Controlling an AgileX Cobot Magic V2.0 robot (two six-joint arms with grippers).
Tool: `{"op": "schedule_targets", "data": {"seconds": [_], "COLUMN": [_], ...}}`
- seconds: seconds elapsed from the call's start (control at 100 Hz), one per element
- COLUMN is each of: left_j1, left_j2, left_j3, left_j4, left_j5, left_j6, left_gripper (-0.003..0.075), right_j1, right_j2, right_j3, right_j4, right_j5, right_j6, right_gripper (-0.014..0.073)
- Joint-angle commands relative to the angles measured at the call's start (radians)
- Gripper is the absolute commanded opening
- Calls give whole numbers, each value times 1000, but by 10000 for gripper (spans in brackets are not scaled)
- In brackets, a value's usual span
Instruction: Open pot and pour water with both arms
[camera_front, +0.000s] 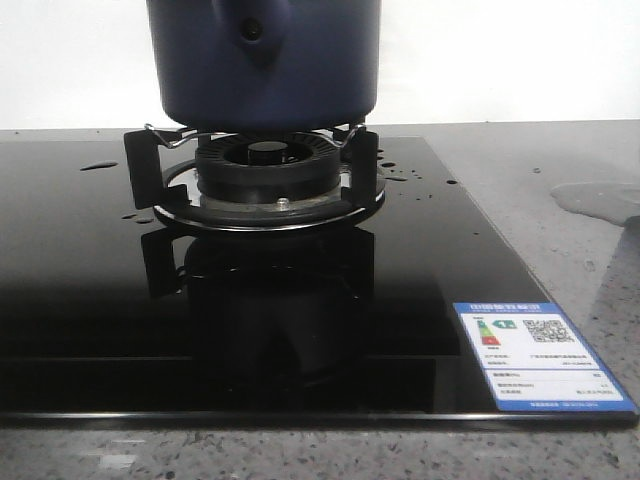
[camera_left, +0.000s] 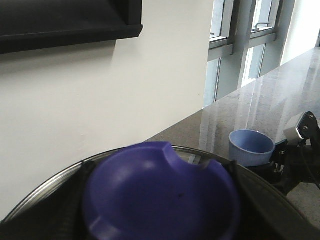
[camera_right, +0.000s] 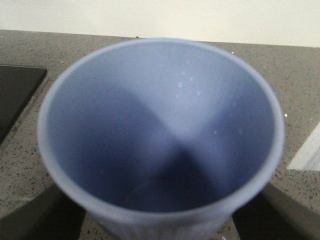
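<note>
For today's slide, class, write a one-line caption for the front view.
Dark navy-blue round pot sits on a black gas burner; water droplets dot the glossy black glass hob.

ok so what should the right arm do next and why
Probably open the right gripper and back off. The pale blue cup between its fingers is upright and looks empty, with only droplets on its inner wall, so pouring seems done. Whether the pot holds water is not visible.
</note>
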Motion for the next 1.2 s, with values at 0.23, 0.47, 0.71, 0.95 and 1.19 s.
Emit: {"op": "schedule_targets", "data": {"seconds": [0.23, 0.47, 0.71, 0.95, 1.19], "left_j1": [-9, -9, -9, -9, -9], "left_j2": [-18, -18, -18, -18, -2], "left_j3": [-34, -34, -34, -34, -34], "left_j4": [-78, -78, -78, -78, -155], "left_j5": [3, 11, 27, 37, 21], "left_j6": [-2, -2, -2, -2, 99], "left_gripper": [261, 261, 261, 261, 261], "right_j1": [4, 4, 4, 4, 4], "right_j2": [11, 51, 58, -21, -178], "right_j3": [-19, -19, -19, -19, -19], "right_j4": [-4, -4, -4, -4, -4], "right_j5": [-88, -44, -5, 11, 36], "right_j6": [16, 19, 19, 19, 19], "right_gripper": [361, 364, 413, 663, 655]}}
